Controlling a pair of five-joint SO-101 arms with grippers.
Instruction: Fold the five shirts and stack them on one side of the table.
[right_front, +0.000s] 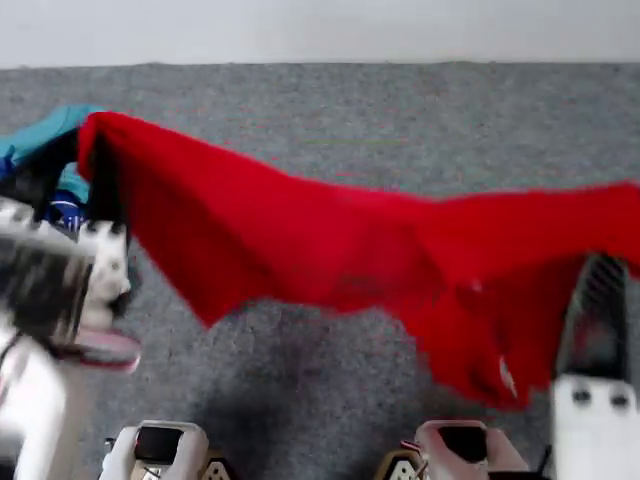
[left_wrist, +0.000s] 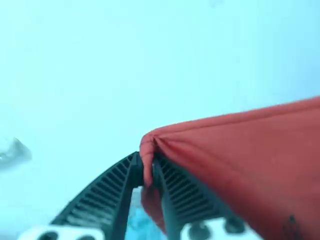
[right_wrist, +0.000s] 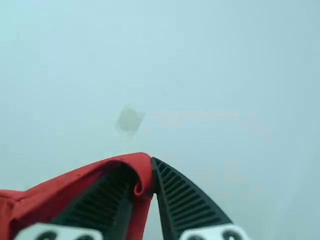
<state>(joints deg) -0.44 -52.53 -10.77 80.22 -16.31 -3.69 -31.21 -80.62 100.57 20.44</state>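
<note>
Red fabric shirt (right_front: 330, 250) hangs stretched above the grey worktop (right_front: 400, 110). Your left end effector (left_wrist: 147, 172) and right end effector (right_wrist: 145, 185) each pinch one end. It's unfolded, so most folding looks left. Teal garment (right_front: 45, 135) lies at the worktop's left edge.

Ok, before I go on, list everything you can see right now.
Red fabric shirt: one, red, held off the table, stretched between both pincers.
Pile of teal and dark blue clothing: one pile, number of pieces unclear, table's left side.
Grey felt-like tabletop: one, grey, beneath the shirt.
Left pincer: one, black fingers, shut on one end of the shirt.
Right pincer: one, black fingers, shut on the opposite end.
</note>
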